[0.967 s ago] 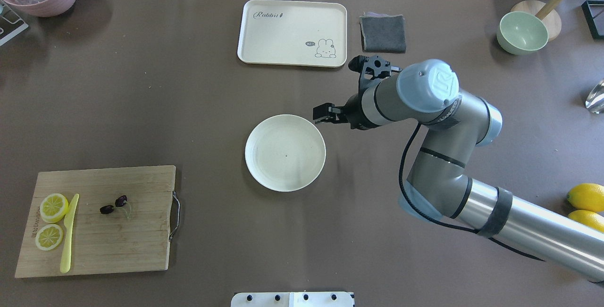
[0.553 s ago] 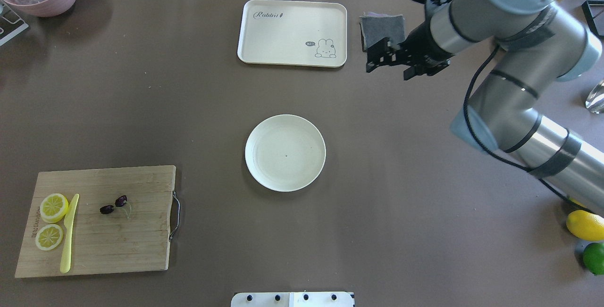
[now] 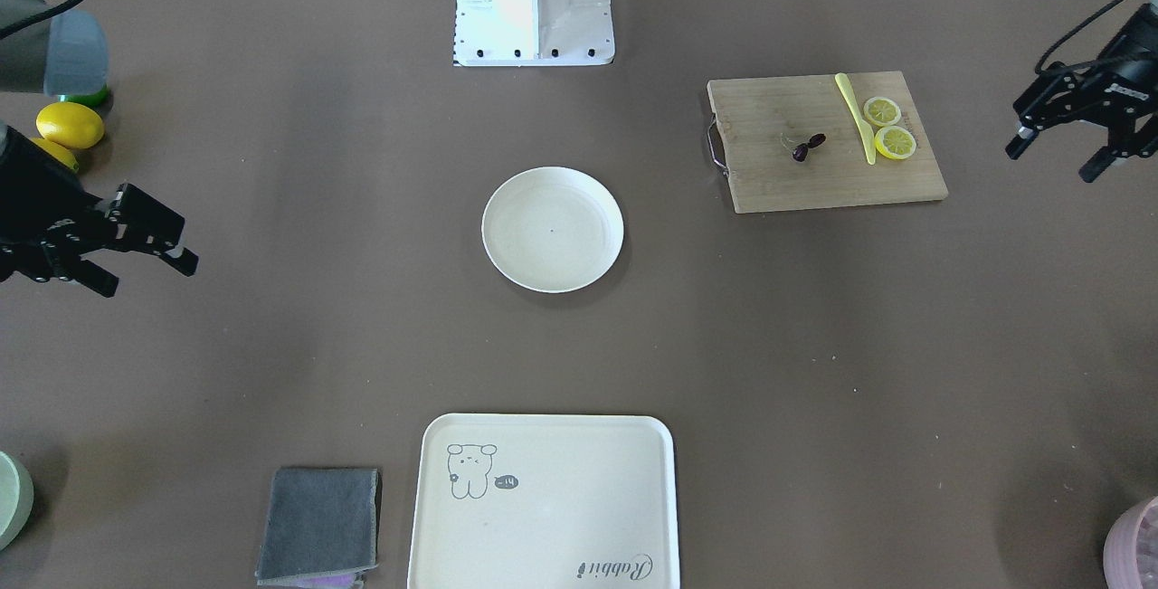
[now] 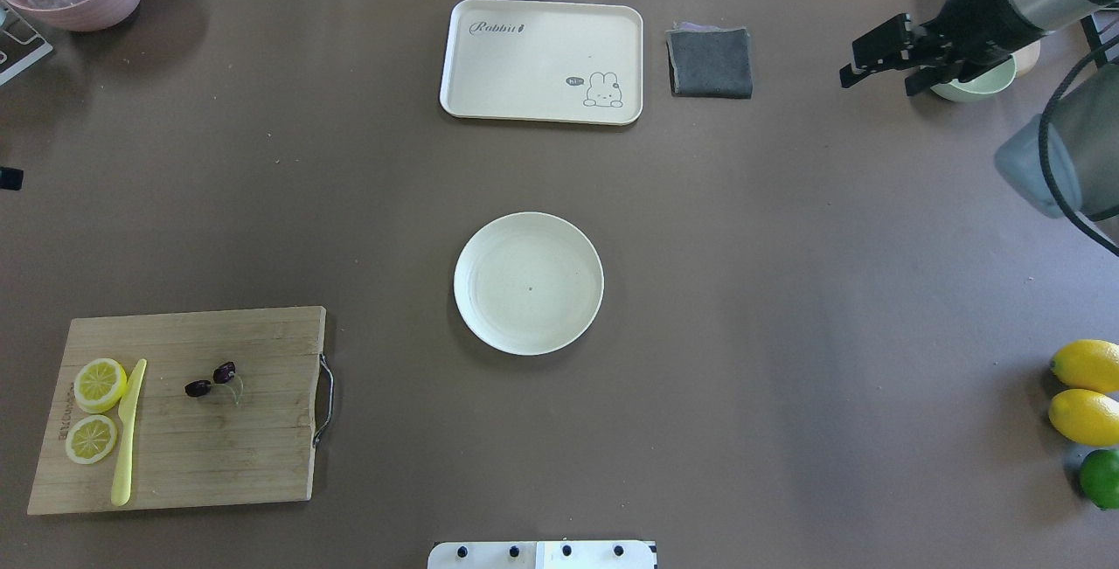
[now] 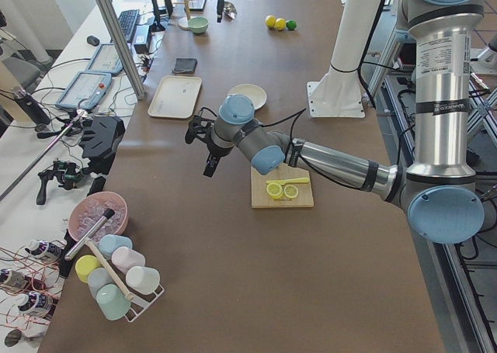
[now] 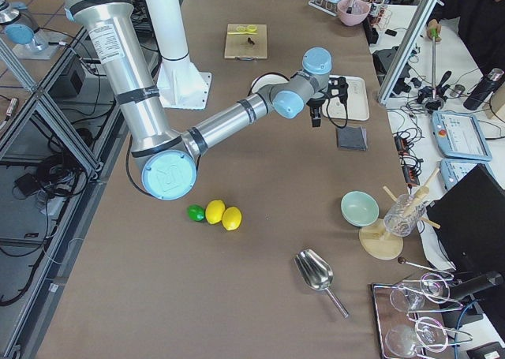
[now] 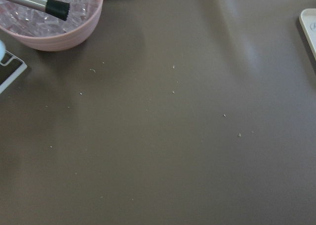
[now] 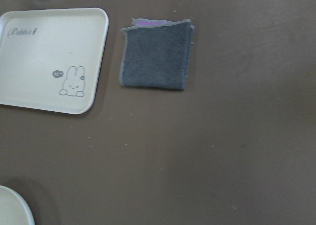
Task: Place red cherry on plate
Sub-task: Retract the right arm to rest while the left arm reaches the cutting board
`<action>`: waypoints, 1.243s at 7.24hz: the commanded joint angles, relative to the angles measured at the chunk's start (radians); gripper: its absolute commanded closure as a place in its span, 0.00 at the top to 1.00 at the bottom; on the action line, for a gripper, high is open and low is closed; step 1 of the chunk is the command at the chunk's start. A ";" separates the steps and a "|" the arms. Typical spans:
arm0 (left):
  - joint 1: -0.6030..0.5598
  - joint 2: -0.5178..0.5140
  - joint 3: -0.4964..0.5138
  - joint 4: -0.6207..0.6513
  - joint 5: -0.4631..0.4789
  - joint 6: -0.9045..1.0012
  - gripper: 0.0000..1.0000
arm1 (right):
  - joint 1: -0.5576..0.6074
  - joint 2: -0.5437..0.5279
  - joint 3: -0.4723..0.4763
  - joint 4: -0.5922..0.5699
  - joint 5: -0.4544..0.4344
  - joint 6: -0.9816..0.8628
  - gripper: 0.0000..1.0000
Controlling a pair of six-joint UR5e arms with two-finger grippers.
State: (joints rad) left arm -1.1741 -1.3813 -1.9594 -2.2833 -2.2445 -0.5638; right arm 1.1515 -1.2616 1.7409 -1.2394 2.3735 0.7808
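Care now: my wide-apart left claw (image 3: 1051,160) must pinch only the stemmed red cherry (image 4: 225,371), not the loose cherry (image 4: 198,388) beside it.

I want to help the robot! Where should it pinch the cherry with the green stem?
Probably pinch the red cherry by its round body, from straight above: it lies low on the cutting board and its stem looks too thin to pinch. Stay off the side where the other cherry sits close.
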 commanded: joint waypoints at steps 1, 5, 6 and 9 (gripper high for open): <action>0.158 0.111 -0.012 -0.218 0.034 0.002 0.97 | 0.059 -0.094 0.003 0.008 0.003 -0.087 1.00; 0.515 0.061 -0.009 -0.245 0.264 0.002 0.97 | 0.112 -0.153 -0.006 0.011 -0.005 -0.087 1.00; 0.583 0.054 -0.009 -0.248 0.293 0.002 0.97 | 0.131 -0.154 -0.008 0.006 0.004 -0.086 1.00; 0.648 0.041 0.024 -0.262 0.327 0.002 0.97 | 0.137 -0.170 -0.008 0.003 -0.002 -0.074 1.00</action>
State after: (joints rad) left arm -0.5395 -1.3368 -1.9439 -2.5427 -1.9237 -0.5614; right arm 1.2866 -1.4274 1.7351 -1.2358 2.3747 0.7040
